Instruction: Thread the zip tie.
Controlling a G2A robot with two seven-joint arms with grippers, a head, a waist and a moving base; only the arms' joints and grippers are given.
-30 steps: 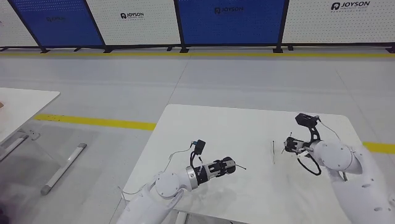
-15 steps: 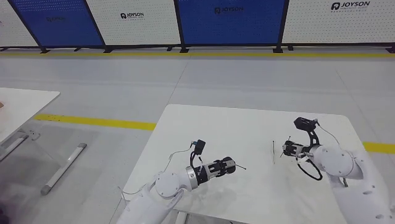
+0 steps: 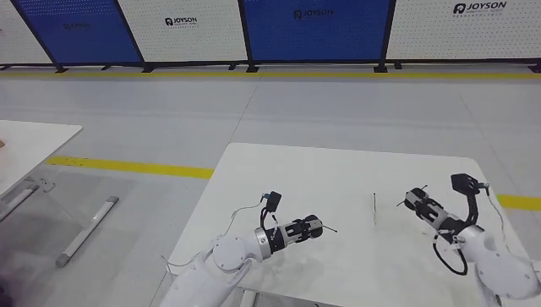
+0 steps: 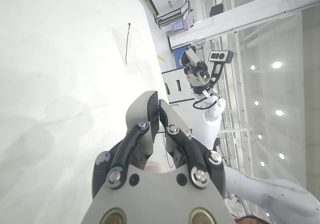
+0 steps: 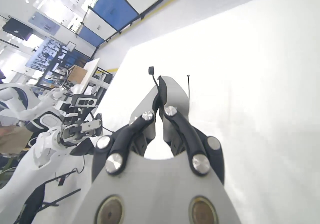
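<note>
Rightward went my right gripper [image 3: 409,198], pinching the zip tie [image 5: 151,70]; its wrist view showed the head jutting past the tips. My left gripper [image 3: 317,226] clamped a black strip [image 3: 330,229]. Another tie [image 3: 374,208] lay on the table [image 3: 296,172], head at its far end.

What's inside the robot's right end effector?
A thin black zip tie is pinched in the shut right end effector. Its small square head and a bit of strap poke out past the tips. The strap between the pads is covered.
</note>
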